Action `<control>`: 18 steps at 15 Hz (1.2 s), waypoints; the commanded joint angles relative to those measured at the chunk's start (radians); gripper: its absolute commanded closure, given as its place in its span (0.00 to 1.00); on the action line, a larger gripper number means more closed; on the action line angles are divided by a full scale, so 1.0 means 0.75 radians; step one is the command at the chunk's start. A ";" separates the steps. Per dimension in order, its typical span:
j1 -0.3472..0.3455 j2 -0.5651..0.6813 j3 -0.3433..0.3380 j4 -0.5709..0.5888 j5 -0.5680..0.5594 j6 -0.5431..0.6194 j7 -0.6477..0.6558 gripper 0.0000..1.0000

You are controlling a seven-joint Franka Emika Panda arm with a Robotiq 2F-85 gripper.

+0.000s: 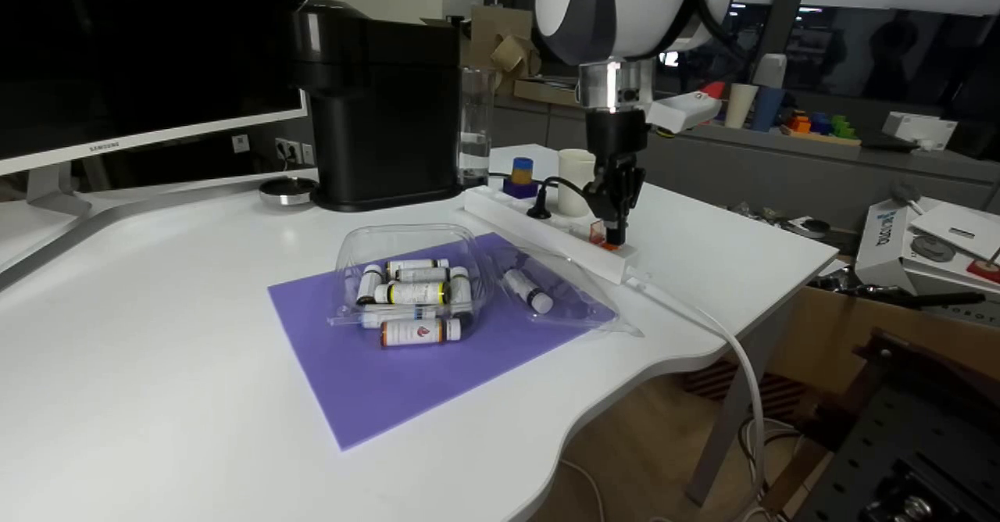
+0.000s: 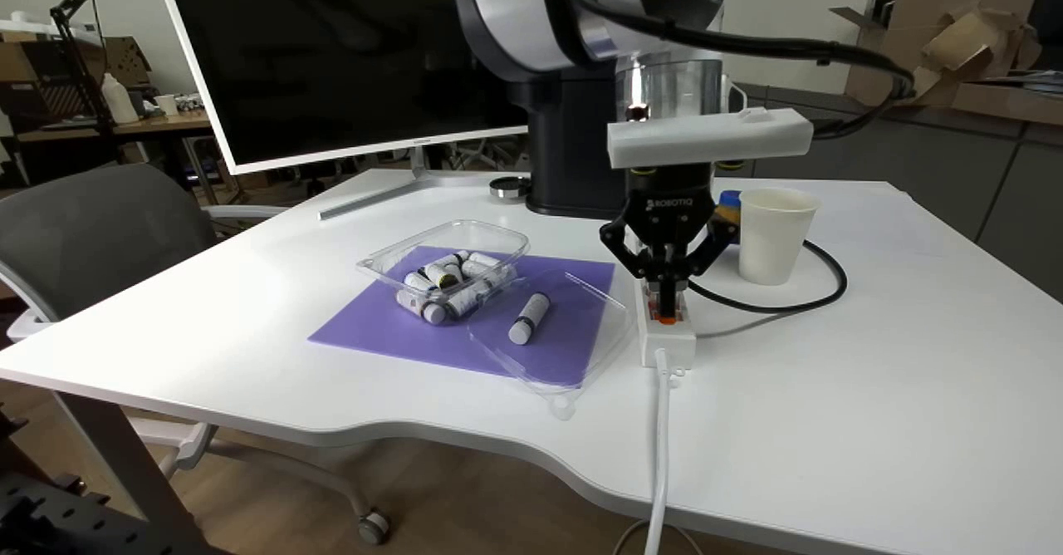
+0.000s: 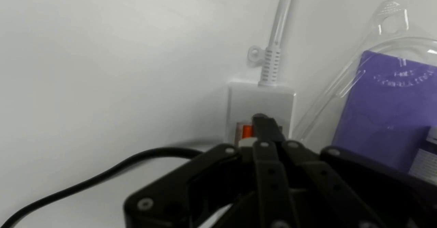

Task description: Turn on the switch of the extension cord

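Down at the desk (image 1: 195, 342), the black Robotiq gripper (image 2: 667, 312) is pressed together, nothing pinched, its tip right at the small red-orange rocker switch (image 3: 247, 131)! That switch sits in the long white plastic power strip (image 1: 551, 234), at the end facing the desk's curved edge, where the thick white cable (image 1: 738, 350) drops over. So the reach looks done and the push seems in hand; whether the rocker is tipped to on, I can't tell. Left to do, I'd judge: finish the press, then lift clear.

Inward from that curved edge, on the purple mat (image 1: 351, 385), a clear plastic box (image 1: 406, 237) holds a jumble of small white-labelled bottles (image 1: 414, 294); the frontmost could be in or just out. A lone bottle (image 1: 529, 291) lies within the outline of the clear plastic lid (image 1: 578, 299), above or beneath, hard to say. The off-white paper cup (image 2: 776, 243) beside the strip hides its contents.
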 commanded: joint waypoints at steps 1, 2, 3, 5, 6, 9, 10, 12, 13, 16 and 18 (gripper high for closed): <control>-0.027 0.024 0.030 0.023 -0.018 0.031 0.014 1.00; -0.030 0.029 0.034 0.025 -0.017 0.038 0.013 1.00; -0.033 0.036 0.039 0.030 -0.014 0.044 0.013 1.00; -0.043 0.047 0.047 0.040 -0.008 0.041 0.008 1.00; -0.050 0.052 0.051 0.044 -0.004 0.036 0.004 1.00; -0.079 0.057 0.060 0.054 0.012 0.028 -0.009 1.00; -0.092 0.059 0.066 0.059 0.018 0.022 -0.017 1.00; -0.127 0.061 0.090 0.070 0.045 0.001 -0.048 1.00; -0.137 0.058 0.098 0.072 0.057 -0.005 -0.062 1.00; -0.166 0.045 0.119 0.070 0.093 -0.013 -0.114 1.00; -0.175 0.033 0.126 0.062 0.107 -0.013 -0.144 1.00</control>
